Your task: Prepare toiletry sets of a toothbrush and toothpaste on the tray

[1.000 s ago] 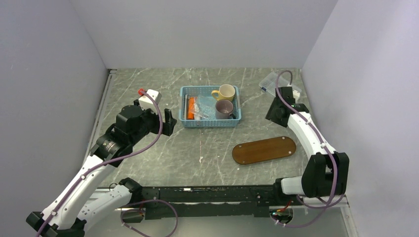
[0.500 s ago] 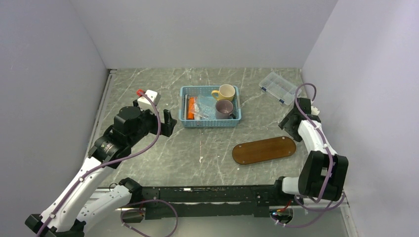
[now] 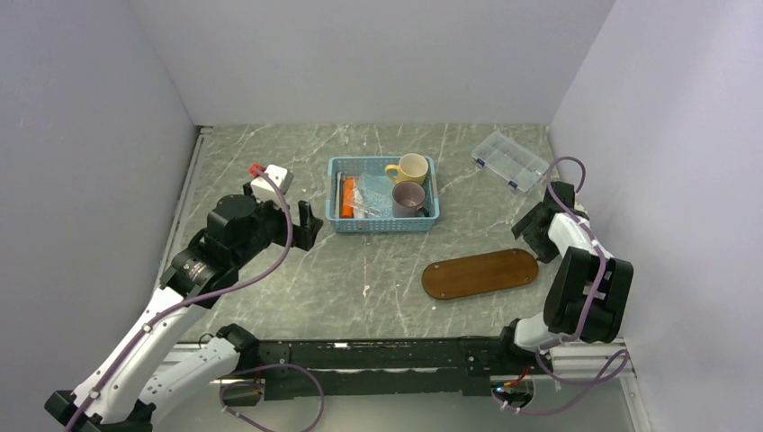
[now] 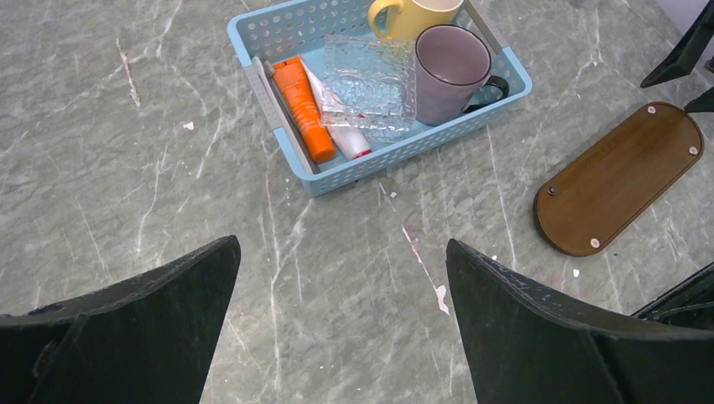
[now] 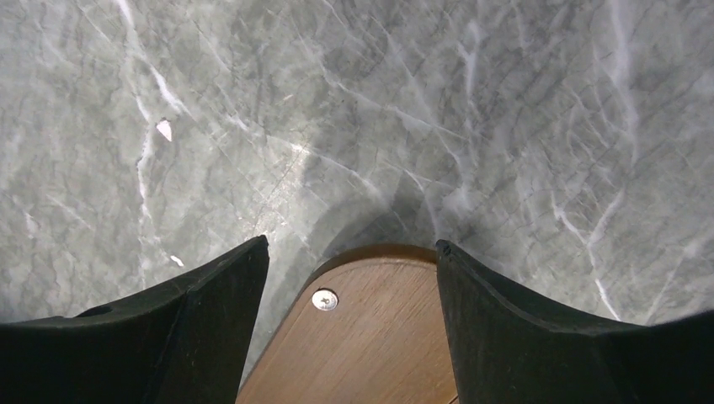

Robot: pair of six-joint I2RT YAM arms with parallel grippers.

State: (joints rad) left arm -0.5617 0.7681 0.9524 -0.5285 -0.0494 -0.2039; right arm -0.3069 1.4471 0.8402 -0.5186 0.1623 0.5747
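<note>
The dark wooden tray (image 3: 480,274) lies on the marble table, right of centre. My right gripper (image 5: 351,244) is open, its fingers straddling the tray's (image 5: 379,337) rounded right end low over the table. In the top view that gripper (image 3: 529,238) sits at the tray's far right tip. An orange toothpaste (image 4: 303,109), a white tube (image 4: 341,135) and a grey toothbrush (image 4: 278,109) lie in the blue basket (image 4: 253,34). My left gripper (image 4: 341,244) hangs open above bare table, to the left of the basket, and holds nothing.
The basket (image 3: 337,225) also holds a clear plastic wrapper (image 4: 370,71), a grey cup (image 4: 450,71) and a yellow cup (image 4: 412,13). A clear compartment box (image 3: 509,160) sits at the back right. A white block with a red tip (image 3: 270,178) is part of the left arm.
My right arm has swung back from the clear compartment box down to the tray's right end, and its jaws have widened. The left arm has stayed put.
</note>
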